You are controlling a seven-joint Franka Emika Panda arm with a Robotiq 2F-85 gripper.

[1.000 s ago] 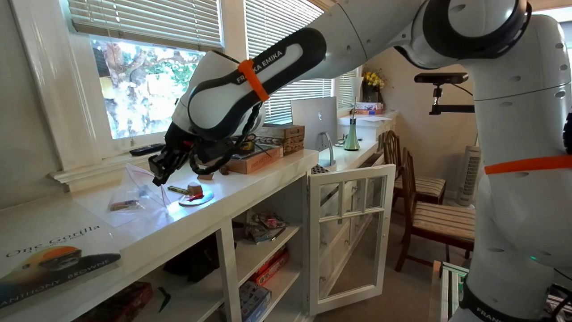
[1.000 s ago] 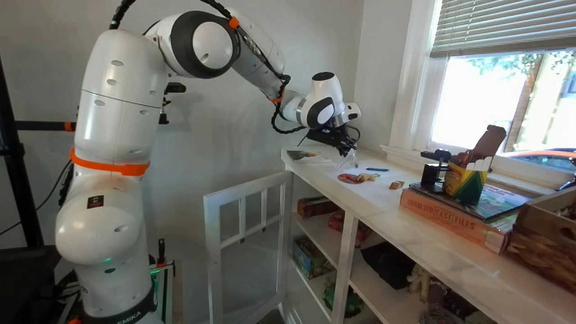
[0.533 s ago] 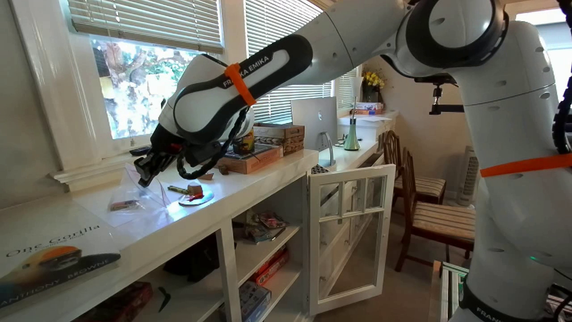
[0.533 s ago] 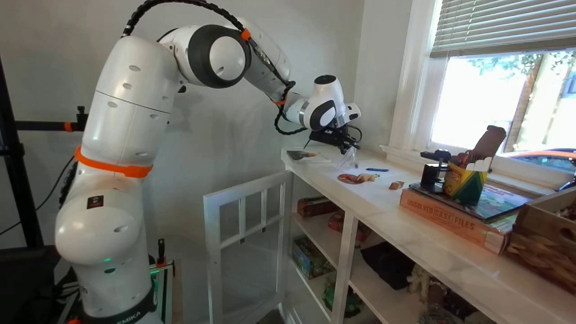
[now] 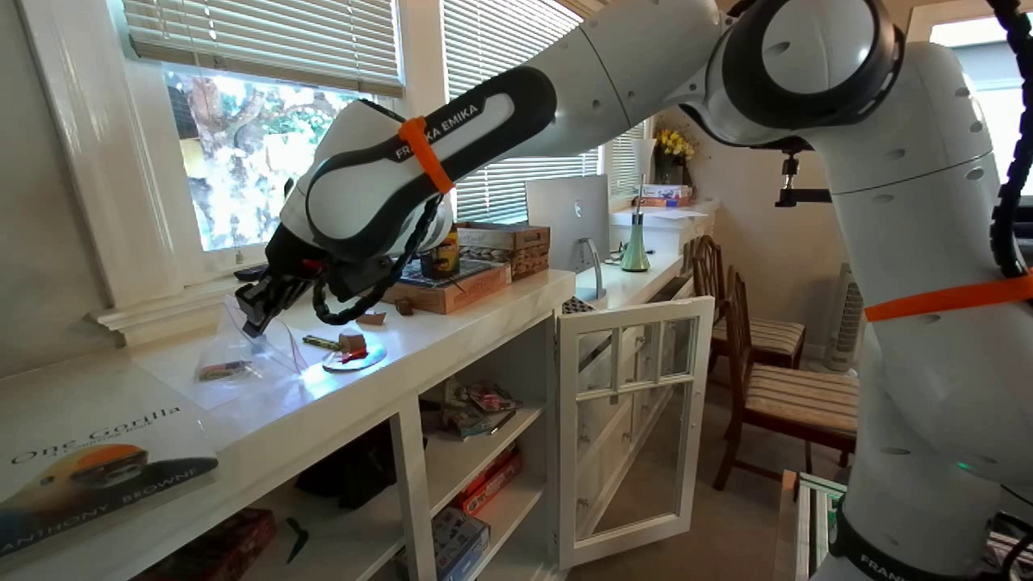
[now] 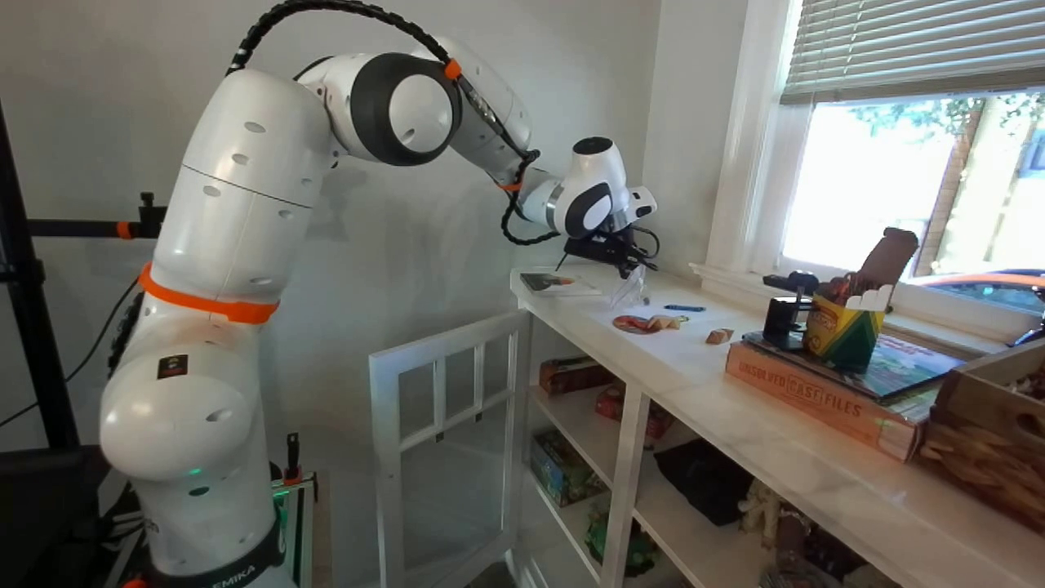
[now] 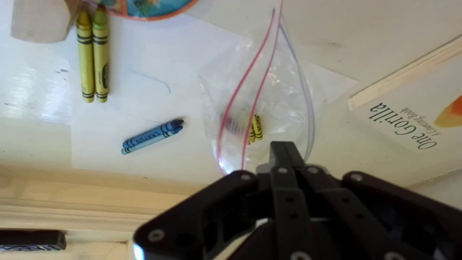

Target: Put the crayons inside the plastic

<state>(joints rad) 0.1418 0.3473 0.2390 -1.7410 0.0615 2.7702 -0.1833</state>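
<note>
At left in the wrist view, two yellowish crayons [image 7: 99,57] lie side by side on paper [image 7: 119,115], likely light, stiff and apt to roll; pinch both across the middle. Right of them, two blue crayons [image 7: 149,136] touch likewise; these could snap if squeezed hard. Next, the plastic bag [image 7: 279,97] stands with its mouth spread, more crayons [image 7: 257,127] showing inside; it is probably thin and limp, best held by the rim. Over its right, the gripper [image 7: 287,153] has its fingers together, seemingly empty.
</note>
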